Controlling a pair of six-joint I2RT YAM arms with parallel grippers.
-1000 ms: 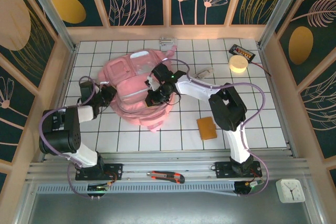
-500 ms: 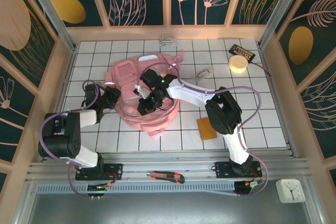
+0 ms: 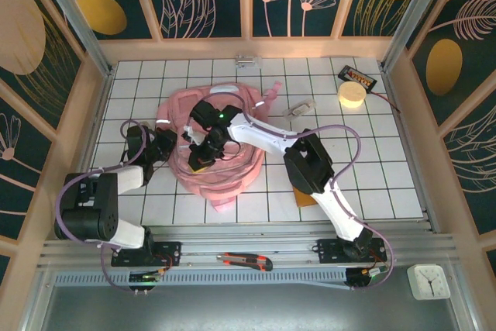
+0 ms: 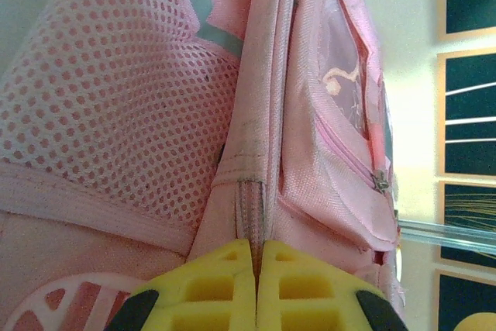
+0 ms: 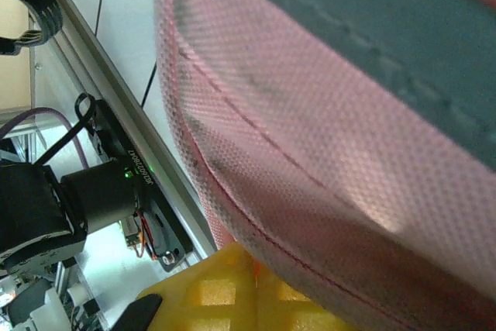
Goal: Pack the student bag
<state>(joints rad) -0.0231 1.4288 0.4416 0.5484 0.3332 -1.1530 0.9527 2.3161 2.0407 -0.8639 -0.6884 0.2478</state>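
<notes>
The student bag (image 3: 225, 162), a big soft pink backpack, lies crumpled on the tiled table left of centre. My left gripper (image 3: 166, 145) is at its left edge. In the left wrist view the yellow fingers (image 4: 298, 284) are shut on a pink seam strip of the bag (image 4: 325, 153), beside a mesh side pocket (image 4: 108, 114). My right gripper (image 3: 199, 162) reaches over the bag's middle. In the right wrist view that gripper (image 5: 254, 273) is shut, with a sliver of the pink fabric (image 5: 310, 153) pinched between its yellow pads.
An orange-brown flat item (image 3: 304, 196) lies partly under the right arm. A yellow tape roll (image 3: 352, 94) and a black box (image 3: 358, 77) sit at the back right. A pale clip-like item (image 3: 301, 106) lies right of the bag. A box cutter (image 3: 244, 260) rests on the front rail.
The right arm has swung left and toward the front, dragging the bag's fabric with it. The bag has bunched up. The left gripper keeps its hold.
</notes>
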